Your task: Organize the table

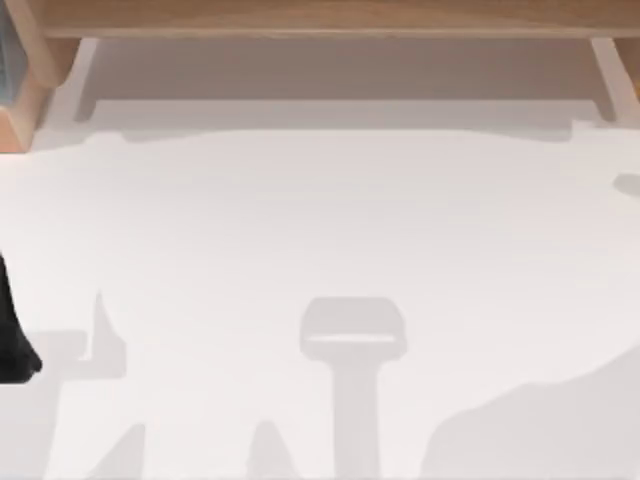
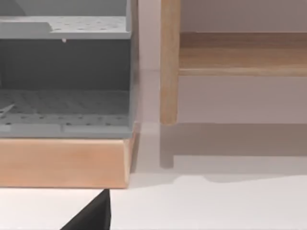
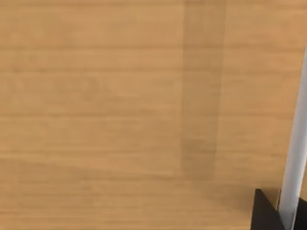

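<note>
The table (image 1: 330,230), white w/ wood frame at far edge, spans the top view. Left arm (image 1: 12,330) sits at the table's left edge; its grip state I cannot tell. Right wrist view faces a wood panel (image 3: 96,105); right grip also cannot tell.

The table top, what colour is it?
Plain white, with soft grey shadows; the table shows best in the top view.

Even, bright light falls on the white bench (image 1: 330,210), with no glare. Soft grey shadows lie across its near half, one camera-shaped at the near middle, a broad one at the near right. A wide shadow band runs under the wooden frame (image 1: 320,15) along the far edge. Everything looks slightly soft
</note>
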